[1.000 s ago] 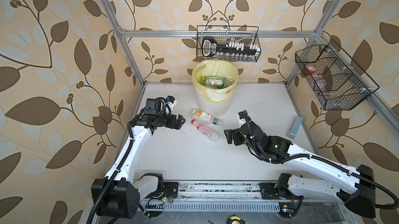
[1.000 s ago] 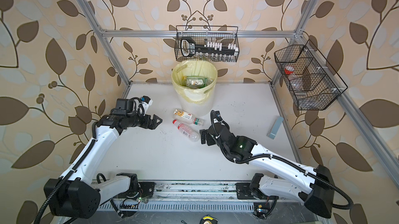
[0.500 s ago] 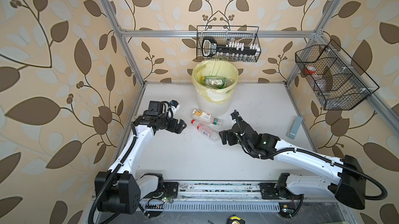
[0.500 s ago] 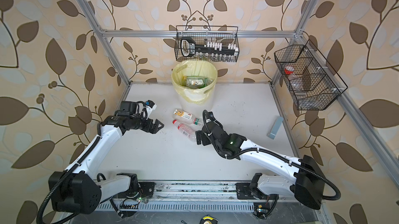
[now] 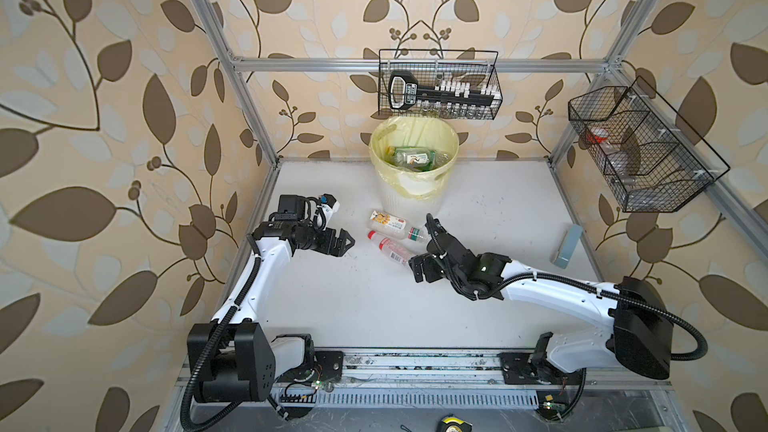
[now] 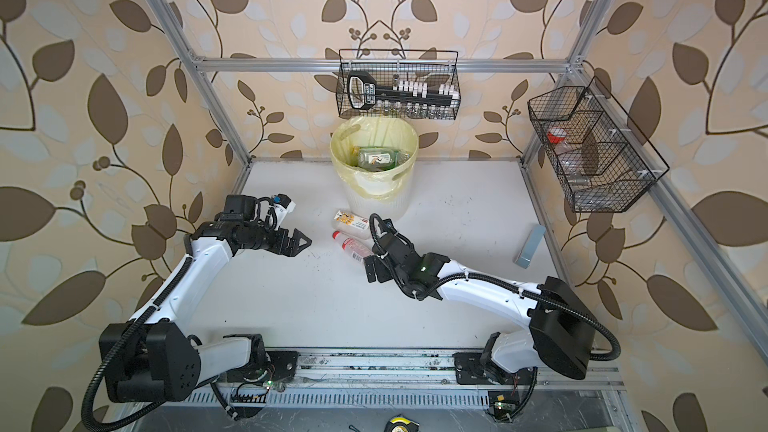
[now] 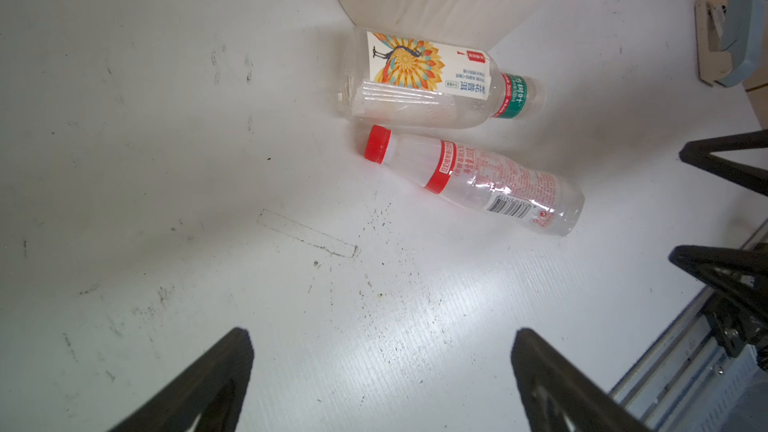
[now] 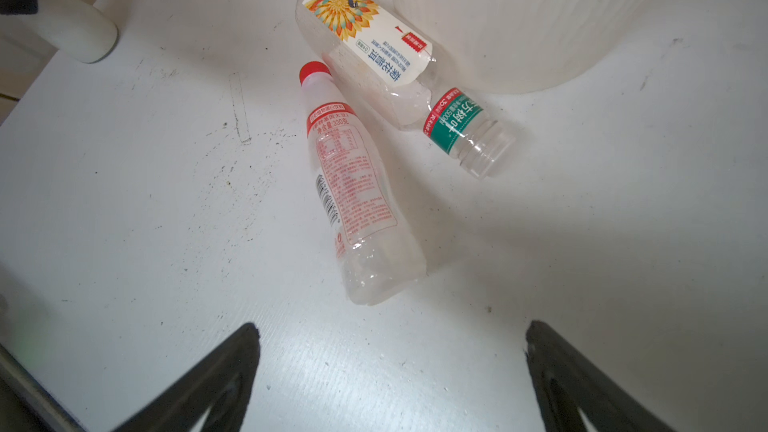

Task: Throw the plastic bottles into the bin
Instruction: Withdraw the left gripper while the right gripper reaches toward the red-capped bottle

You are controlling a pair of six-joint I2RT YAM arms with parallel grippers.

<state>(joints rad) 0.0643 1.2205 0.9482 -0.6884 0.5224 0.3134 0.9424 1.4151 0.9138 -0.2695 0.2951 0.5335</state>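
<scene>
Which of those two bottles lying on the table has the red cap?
The slim bottle with red print, farther from the bin; the peacock-label bottle has a green neck band.

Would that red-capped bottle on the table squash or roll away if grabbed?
The red-capped bottle looks empty and clear, so it is probably very light. Its base end already looks dented, so thin walls may buckle under a squeeze. Lying on its round side, it could roll if nudged.

Leaf-patterned beige wallpaper (image 5: pixel 124 76), aluminium frame (image 5: pixel 311 64), scuffed white tabletop (image 5: pixel 353 305) (evenly lit)
</scene>
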